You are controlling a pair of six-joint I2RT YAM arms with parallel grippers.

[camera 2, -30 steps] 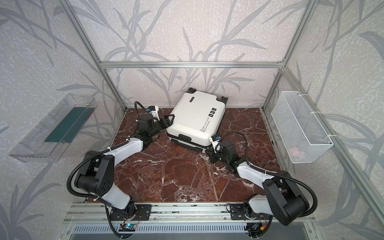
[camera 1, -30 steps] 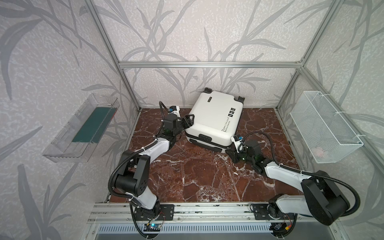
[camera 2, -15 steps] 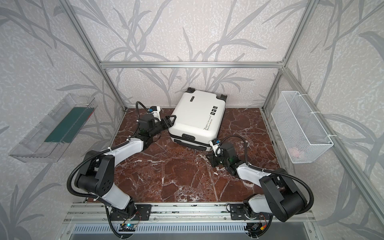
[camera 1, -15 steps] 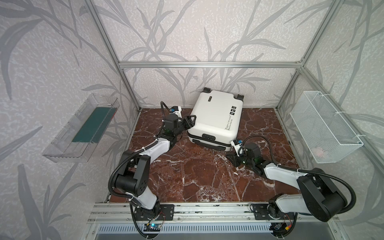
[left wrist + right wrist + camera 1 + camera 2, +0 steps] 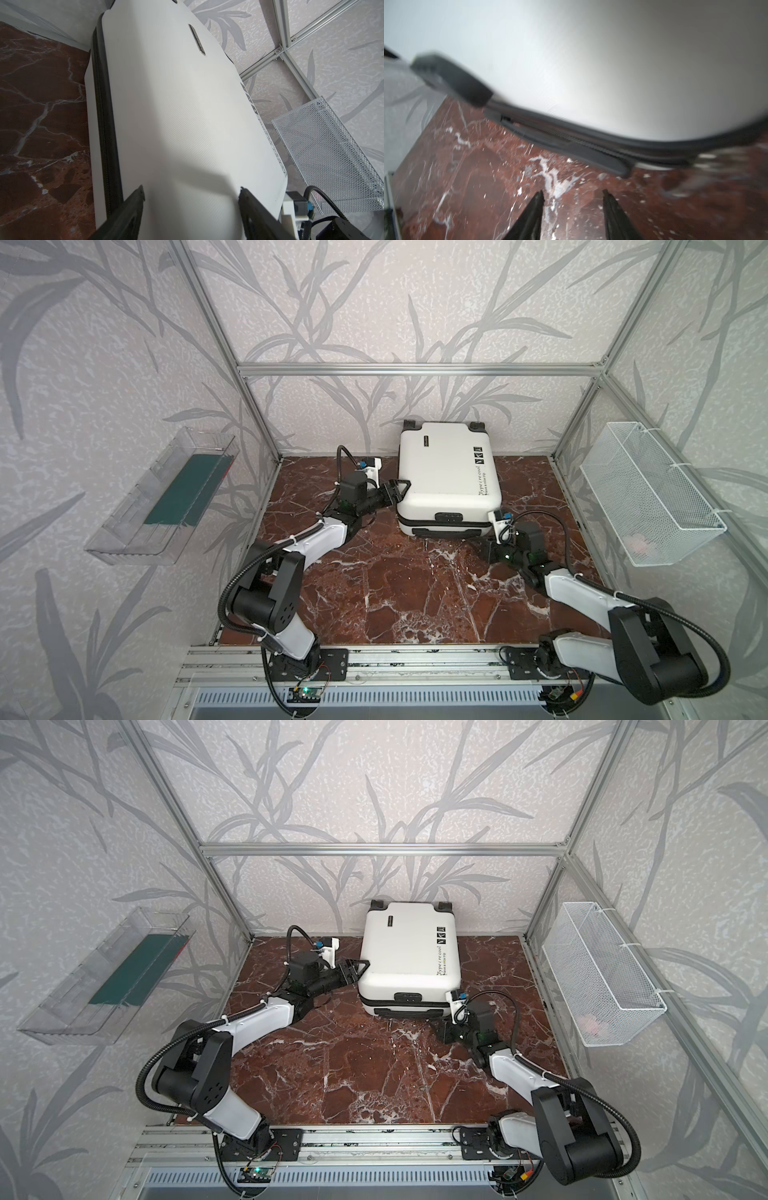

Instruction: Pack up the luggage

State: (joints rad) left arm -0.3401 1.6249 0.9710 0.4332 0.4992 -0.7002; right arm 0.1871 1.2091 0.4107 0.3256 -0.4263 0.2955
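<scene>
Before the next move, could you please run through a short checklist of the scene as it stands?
1. Small white hard-shell suitcase lies flat on the red marble tabletop: ok.
2. Suitcase lid lifted for packing: not ok, the halves lie together.
3. Black zipper seam undone: cannot tell.
4. Left hand open at the suitcase's edge: ok.
5. Right hand open, holding nothing: ok.

One luggage (image 5: pixel 446 472) lies on one surface (image 5: pixel 395 593). Left of it hangs one clear tray (image 5: pixel 124 549), right of it one wire basket (image 5: pixel 640 497). Two arms: left arm (image 5: pixel 320 536) and right arm (image 5: pixel 577 593).
</scene>
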